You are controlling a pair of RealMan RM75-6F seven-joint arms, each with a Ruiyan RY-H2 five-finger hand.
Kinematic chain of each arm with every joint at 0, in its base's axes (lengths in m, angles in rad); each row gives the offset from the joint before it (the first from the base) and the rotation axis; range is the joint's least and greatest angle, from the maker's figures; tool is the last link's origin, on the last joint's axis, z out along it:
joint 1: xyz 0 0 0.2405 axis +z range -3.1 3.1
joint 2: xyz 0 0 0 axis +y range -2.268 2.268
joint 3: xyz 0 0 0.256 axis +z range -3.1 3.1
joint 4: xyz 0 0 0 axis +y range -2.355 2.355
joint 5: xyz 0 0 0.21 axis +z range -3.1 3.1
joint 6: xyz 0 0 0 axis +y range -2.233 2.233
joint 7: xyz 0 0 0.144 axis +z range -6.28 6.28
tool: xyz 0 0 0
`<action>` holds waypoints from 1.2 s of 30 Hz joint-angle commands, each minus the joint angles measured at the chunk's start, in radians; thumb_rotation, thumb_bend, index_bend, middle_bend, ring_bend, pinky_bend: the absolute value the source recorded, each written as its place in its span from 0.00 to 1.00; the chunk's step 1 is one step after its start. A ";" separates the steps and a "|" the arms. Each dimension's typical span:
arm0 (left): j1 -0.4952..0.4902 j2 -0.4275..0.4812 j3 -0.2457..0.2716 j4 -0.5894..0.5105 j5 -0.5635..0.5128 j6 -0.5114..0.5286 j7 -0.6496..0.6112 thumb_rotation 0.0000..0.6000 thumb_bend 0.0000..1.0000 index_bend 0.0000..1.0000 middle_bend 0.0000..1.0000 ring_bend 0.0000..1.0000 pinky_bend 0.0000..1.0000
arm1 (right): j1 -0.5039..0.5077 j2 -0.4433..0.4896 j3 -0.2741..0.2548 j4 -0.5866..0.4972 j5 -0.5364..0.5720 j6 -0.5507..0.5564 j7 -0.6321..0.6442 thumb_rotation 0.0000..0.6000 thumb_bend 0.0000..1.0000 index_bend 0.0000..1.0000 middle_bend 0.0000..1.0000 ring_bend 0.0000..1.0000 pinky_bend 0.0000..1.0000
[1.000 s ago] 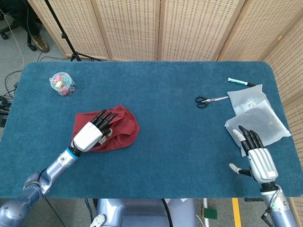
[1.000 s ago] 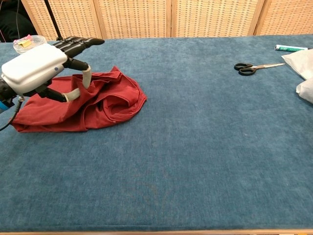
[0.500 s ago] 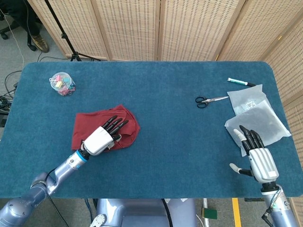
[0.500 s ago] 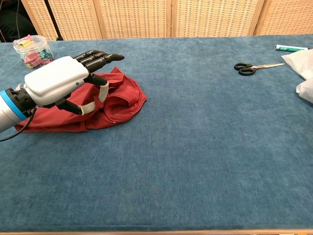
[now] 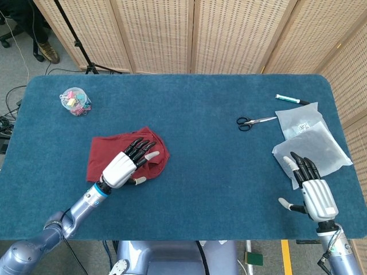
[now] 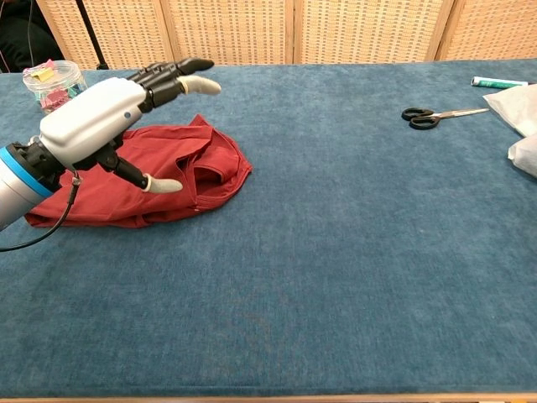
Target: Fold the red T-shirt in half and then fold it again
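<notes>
One red T-shirt (image 5: 123,154), one pair of scissors (image 5: 254,121) and one marker (image 5: 292,99) lie on the table (image 5: 206,183). Two plastic bags (image 5: 312,146) sit at 3 o'clock. One jar of clips (image 5: 75,101) stands at 10 o'clock.

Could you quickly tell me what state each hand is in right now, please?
Left hand: open, fingers spread above the shirt, holding nothing.
Right hand: open, fingers apart, holding nothing.

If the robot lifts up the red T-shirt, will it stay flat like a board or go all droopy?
Probably droopy. The red T-shirt lies in soft wrinkles and folds, so it looks like thin, floppy cloth. It would likely sag from wherever the left hand holds it. It also looks light, and pushing it across the fuzzy blue table would probably bunch it up rather than slide it.
</notes>
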 commanded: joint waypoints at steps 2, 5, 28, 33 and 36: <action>0.009 0.036 -0.038 -0.097 -0.044 -0.007 -0.048 1.00 0.00 0.00 0.00 0.00 0.00 | 0.000 0.000 -0.001 0.000 -0.002 0.001 0.001 1.00 0.00 0.00 0.00 0.00 0.04; 0.019 0.076 -0.054 -0.178 -0.070 -0.031 -0.048 1.00 0.00 0.00 0.00 0.00 0.00 | 0.000 -0.001 -0.001 -0.001 -0.003 0.001 -0.001 1.00 0.00 0.00 0.00 0.00 0.04; -0.028 0.006 -0.152 -0.133 -0.205 -0.289 0.080 1.00 0.00 0.00 0.00 0.00 0.00 | 0.005 -0.004 0.001 0.003 0.012 -0.015 -0.005 1.00 0.00 0.00 0.00 0.00 0.04; -0.030 -0.023 -0.147 -0.095 -0.198 -0.292 0.070 1.00 0.00 0.00 0.00 0.00 0.00 | 0.005 -0.001 0.002 0.005 0.015 -0.017 0.003 1.00 0.00 0.00 0.00 0.00 0.04; -0.030 -0.043 -0.140 -0.069 -0.196 -0.307 0.070 1.00 0.00 0.00 0.00 0.00 0.00 | 0.005 0.000 0.002 0.005 0.013 -0.018 0.005 1.00 0.00 0.00 0.00 0.00 0.04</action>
